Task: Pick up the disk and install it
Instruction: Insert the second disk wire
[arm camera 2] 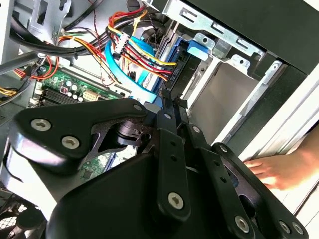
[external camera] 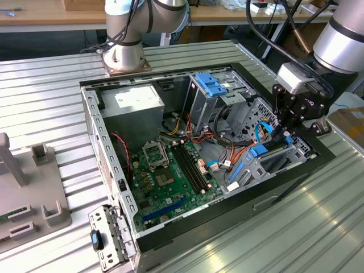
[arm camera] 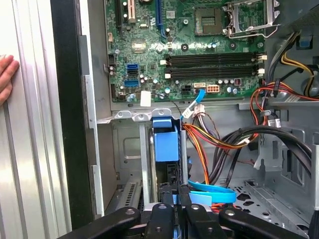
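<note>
— What's the setting?

— A ribbed metal counter (external camera: pixel 51 96) carries an open computer case (external camera: pixel 114 165) lying on its side, green motherboard (external camera: pixel 170 170) exposed. The arm's base (external camera: pixel 125 57) is bolted to the counter just beyond the case. Behind that runs a wooden workbench (external camera: pixel 51 14) with clutter on it. A grey fixture (external camera: pixel 28 193) sits on the counter at the exterior view's left.

— And the gripper?

— The gripper (external camera: pixel 282 132) reaches down into the drive cage (external camera: pixel 273 162) at the case's near corner, on the exterior view's right.

— Where's the disk?

— The disk (arm camera: pixel 167 149) stands on edge in a slot of that cage, its blue carrier showing in the first wrist view, with the black fingers (arm camera: pixel 169 194) pressed together on its end. A curved blue cable (arm camera: pixel 212 191) lies just beside it.

— Anyone around?

— A hand (arm camera 2: pixel 274 169) rests on the counter beside the case in the second wrist view.
</note>
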Robot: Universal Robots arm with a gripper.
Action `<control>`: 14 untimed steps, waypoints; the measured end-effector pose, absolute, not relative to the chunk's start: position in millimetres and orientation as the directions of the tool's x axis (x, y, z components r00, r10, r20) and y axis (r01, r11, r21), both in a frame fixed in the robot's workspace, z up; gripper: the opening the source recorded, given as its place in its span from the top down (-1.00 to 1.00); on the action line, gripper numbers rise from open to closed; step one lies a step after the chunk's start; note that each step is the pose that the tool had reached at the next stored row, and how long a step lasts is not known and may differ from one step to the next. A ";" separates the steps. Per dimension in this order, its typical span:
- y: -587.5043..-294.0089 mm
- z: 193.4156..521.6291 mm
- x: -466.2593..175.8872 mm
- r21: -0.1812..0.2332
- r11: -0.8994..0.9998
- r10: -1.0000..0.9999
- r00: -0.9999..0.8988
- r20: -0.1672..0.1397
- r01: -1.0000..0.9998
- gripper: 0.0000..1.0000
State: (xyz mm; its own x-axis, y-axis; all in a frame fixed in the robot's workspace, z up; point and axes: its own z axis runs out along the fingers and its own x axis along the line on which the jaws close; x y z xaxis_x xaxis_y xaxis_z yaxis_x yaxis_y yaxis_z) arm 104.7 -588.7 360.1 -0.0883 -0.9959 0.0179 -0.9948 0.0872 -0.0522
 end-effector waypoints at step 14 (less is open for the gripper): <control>-587.6 350.0 106.9 -0.052 0.087 -0.996 -0.088 0.018 -0.995 0.68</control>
State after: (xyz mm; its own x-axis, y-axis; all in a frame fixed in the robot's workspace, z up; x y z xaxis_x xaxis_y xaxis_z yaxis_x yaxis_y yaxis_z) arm 106.9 -587.6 350.0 -0.0881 -0.9959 0.0182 -0.9948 0.0871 -0.0522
